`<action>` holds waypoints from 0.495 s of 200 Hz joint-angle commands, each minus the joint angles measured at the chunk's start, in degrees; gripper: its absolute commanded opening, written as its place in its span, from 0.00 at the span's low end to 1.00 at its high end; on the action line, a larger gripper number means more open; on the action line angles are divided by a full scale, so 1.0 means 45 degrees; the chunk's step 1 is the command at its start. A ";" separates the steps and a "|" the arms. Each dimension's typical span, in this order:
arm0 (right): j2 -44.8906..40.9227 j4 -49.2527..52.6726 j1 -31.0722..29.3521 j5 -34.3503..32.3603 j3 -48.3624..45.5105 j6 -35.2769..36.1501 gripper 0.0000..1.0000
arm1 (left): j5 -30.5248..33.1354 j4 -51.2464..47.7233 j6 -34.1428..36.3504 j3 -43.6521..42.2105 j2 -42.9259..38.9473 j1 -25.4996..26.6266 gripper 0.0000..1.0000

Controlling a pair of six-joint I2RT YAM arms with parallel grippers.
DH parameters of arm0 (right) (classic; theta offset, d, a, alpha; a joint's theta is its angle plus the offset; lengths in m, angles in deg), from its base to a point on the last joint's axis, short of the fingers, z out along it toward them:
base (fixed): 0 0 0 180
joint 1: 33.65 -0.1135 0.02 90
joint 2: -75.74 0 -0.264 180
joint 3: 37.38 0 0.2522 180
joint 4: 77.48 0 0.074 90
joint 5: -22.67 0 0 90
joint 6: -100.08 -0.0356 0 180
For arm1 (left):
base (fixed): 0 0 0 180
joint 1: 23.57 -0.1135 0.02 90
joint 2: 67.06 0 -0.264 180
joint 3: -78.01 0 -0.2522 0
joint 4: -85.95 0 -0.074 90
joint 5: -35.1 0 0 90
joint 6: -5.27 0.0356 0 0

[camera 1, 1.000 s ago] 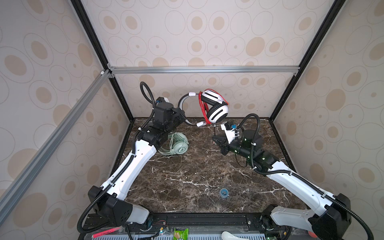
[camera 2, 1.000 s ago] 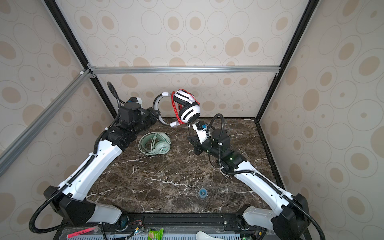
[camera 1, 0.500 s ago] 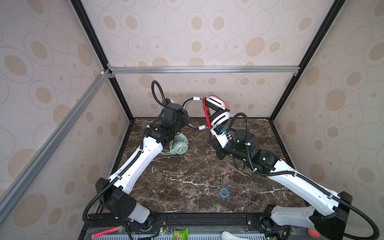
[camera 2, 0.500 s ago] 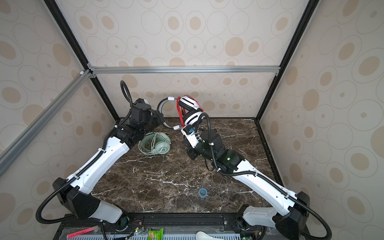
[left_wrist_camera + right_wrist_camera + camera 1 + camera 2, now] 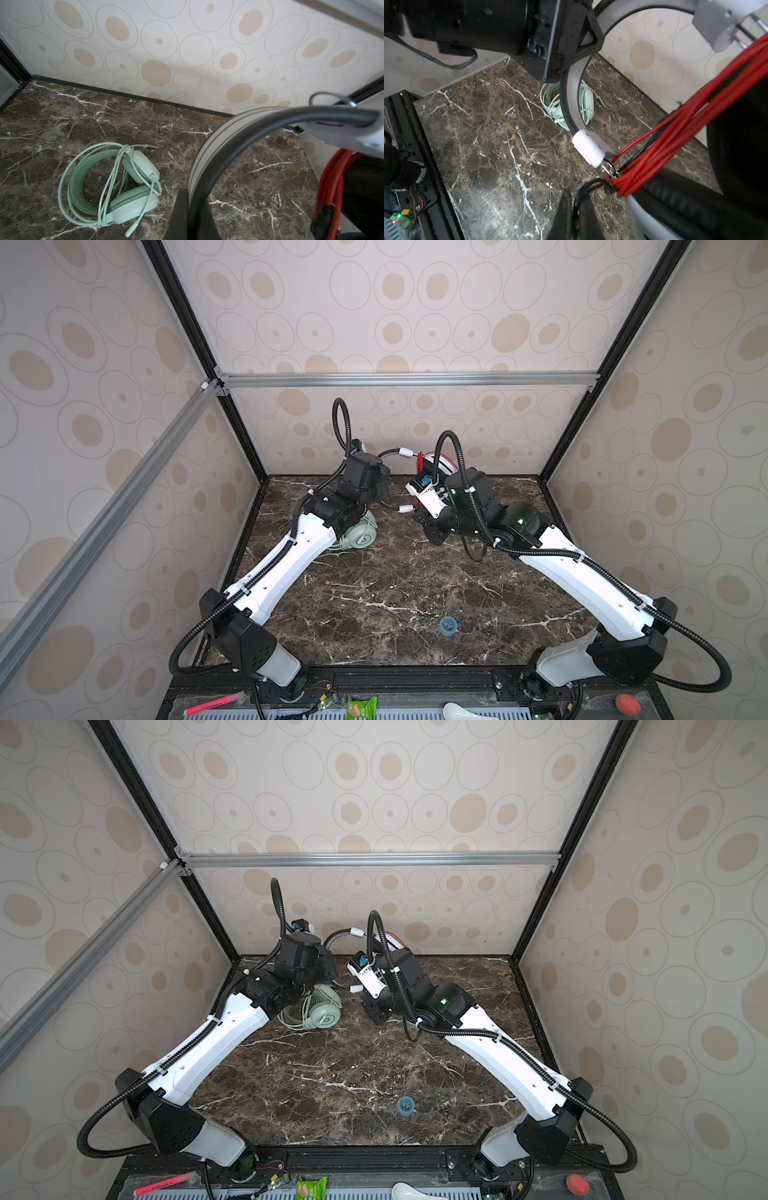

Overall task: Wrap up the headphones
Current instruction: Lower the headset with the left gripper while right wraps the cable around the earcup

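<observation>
The white-and-black headphones [image 5: 441,464] hang between my two arms near the back wall, with the red cord [image 5: 685,124] looped in several turns round the ear cups. My left gripper [image 5: 191,199] is shut on their grey headband [image 5: 209,149]; in both top views it sits at the back left [image 5: 382,487] [image 5: 328,969]. My right gripper [image 5: 576,197] is shut on a thin dark piece of cord beside the red bundle, close to the white slider [image 5: 588,149]. The mint green headphones [image 5: 361,533] [image 5: 324,1011] [image 5: 133,199] lie on the marble, cord coiled round them, under my left arm.
A small blue cap [image 5: 448,625] [image 5: 406,1105] lies on the marble table [image 5: 374,593] toward the front. The back wall is close behind both grippers. A pink pen [image 5: 212,704], a green packet [image 5: 359,707] and a red ball [image 5: 627,704] sit on the front rail.
My left arm has come down a little and my right has risen a little, and they have drawn closer together, still holding the white-and-black headphones up in the air near the back wall. Both grips have held.
</observation>
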 commanded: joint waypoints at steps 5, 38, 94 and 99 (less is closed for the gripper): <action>0.0218 0.0883 -0.0162 -0.0169 0.0876 0.0254 0.00 | -0.0549 -0.0577 0.1220 -0.0279 -0.0205 0.0070 0.00; 0.0801 0.2123 -0.0137 0.0111 0.1506 0.1185 0.00 | -0.1140 -0.1719 0.2473 -0.0146 0.0205 0.0223 0.00; 0.1295 0.3103 -0.0143 -0.0335 0.2332 0.3408 0.00 | -0.1765 -0.2081 0.3377 -0.0129 0.0490 0.0496 0.00; 0.1345 0.3198 -0.0137 -0.0345 0.2406 0.3642 0.00 | -0.1921 -0.2037 0.3403 -0.0154 0.0491 0.0510 0.00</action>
